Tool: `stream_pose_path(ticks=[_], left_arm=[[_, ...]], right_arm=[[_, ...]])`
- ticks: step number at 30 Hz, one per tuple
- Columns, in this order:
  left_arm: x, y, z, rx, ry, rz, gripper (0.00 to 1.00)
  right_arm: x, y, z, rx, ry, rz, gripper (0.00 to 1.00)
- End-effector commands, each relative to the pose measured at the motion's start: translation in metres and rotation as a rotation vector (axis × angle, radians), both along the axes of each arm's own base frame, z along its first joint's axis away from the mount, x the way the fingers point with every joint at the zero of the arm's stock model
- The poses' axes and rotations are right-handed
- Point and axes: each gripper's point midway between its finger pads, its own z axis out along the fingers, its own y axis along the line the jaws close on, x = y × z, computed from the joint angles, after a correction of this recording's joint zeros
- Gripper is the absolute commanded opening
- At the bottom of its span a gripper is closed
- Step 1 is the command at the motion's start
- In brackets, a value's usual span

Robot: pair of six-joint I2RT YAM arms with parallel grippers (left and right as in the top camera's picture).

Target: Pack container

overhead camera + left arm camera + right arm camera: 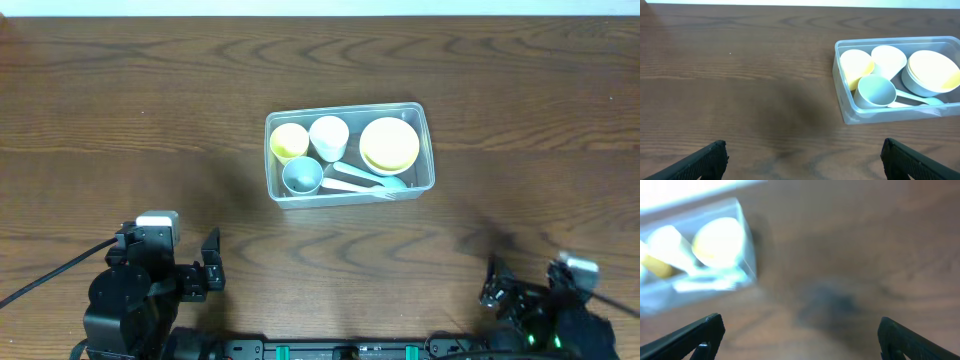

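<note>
The clear plastic container [429, 150] sits mid-table. Inside are a yellow cup [289, 141], a white cup [328, 136], a pale blue cup [302, 177], stacked yellow and white bowls [389, 144] and pale utensils [362, 181]. It also shows in the left wrist view [846, 102] at upper right and, blurred, in the right wrist view [747, 255] at upper left. My left gripper [802, 157] is open and empty near the front left edge [207, 270]. My right gripper [800, 335] is open and empty at the front right [520, 290].
The dark wood table [120, 110] surrounds the container on all sides. A black cable [50, 272] runs from the left arm's wrist camera toward the left edge.
</note>
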Motion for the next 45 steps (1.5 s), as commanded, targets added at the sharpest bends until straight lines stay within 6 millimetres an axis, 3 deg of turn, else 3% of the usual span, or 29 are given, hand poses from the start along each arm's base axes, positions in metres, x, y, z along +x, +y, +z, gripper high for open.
stream_pose_path(ticks=[1, 11, 16, 19, 27, 36, 45], left_arm=[[0.000, 0.001, -0.001, -0.005, 0.002, 0.012, 0.98], [0.000, 0.001, -0.001, -0.005, 0.002, 0.012, 0.98], [0.000, 0.001, -0.001, -0.005, 0.002, 0.012, 0.98], [0.000, 0.001, -0.001, -0.005, 0.002, 0.012, 0.98], [0.000, 0.001, -0.001, -0.005, 0.002, 0.012, 0.98], [0.000, 0.001, -0.001, -0.005, 0.002, 0.012, 0.98], [0.000, 0.001, -0.001, -0.005, 0.002, 0.012, 0.98]], right_arm=[[0.002, -0.004, 0.013, -0.001, -0.085, -0.018, 0.99], [0.071, 0.006, 0.059, -0.064, -0.512, 0.009, 0.99], [0.089, 0.009, 0.067, -0.039, -0.754, -0.008, 0.99], [0.091, 0.009, 0.058, -0.025, -0.841, -0.016, 0.99], [0.099, 0.012, 0.032, -0.050, -0.723, 0.002, 0.99], [0.105, 0.013, -0.034, -0.086, -0.450, 0.023, 0.99], [0.105, 0.014, -0.037, -0.119, -0.437, 0.041, 0.99]])
